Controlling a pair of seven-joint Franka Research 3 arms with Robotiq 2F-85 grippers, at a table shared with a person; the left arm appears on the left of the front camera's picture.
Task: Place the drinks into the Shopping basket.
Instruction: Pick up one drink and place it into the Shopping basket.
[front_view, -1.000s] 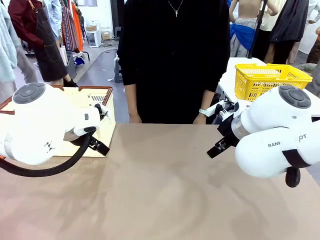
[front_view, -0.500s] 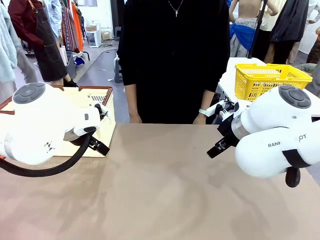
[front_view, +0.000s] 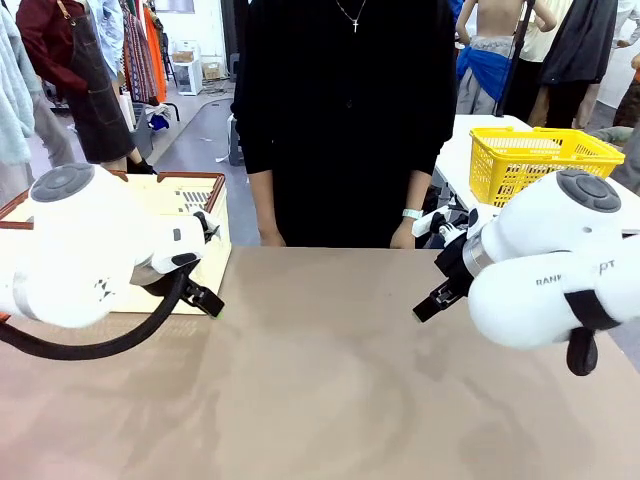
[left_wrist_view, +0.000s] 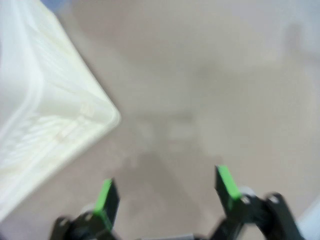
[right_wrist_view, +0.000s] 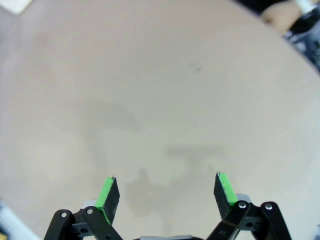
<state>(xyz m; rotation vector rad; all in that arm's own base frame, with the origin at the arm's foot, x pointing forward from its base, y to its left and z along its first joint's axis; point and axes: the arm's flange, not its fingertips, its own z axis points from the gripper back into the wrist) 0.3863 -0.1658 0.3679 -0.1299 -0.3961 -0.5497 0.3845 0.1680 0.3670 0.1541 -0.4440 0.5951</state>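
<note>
In the front view, the Shopping basket (front_view: 216, 250) sits at nine o'clock on the counter (front_view: 320, 390), partly behind my left arm (front_view: 90, 250). My right arm (front_view: 545, 275) hangs at three o'clock. A person (front_view: 350, 120) stands at twelve o'clock at the far edge. A yellow basket (front_view: 530, 160) sits beyond the counter at two o'clock (not the one I want).

In the left wrist view, which is blurred, my left tool (left_wrist_view: 167, 187) has its pads spread wide over bare counter with nothing between them. The Shopping basket's corner lies at ten o'clock, near but apart.

In the right wrist view, my right tool (right_wrist_view: 166, 192) is likewise spread and empty above bare counter. The person's hand (right_wrist_view: 280, 15) is at one o'clock by the far edge.

I judge the task to be at its start, with nothing gripped. Where the drinks are I cannot tell. The next move calls for finding one of them, perhaps offered by the person. I would close the pads around its body and keep it upright. Then I would carry it over the brown rim at nine o'clock.
</note>
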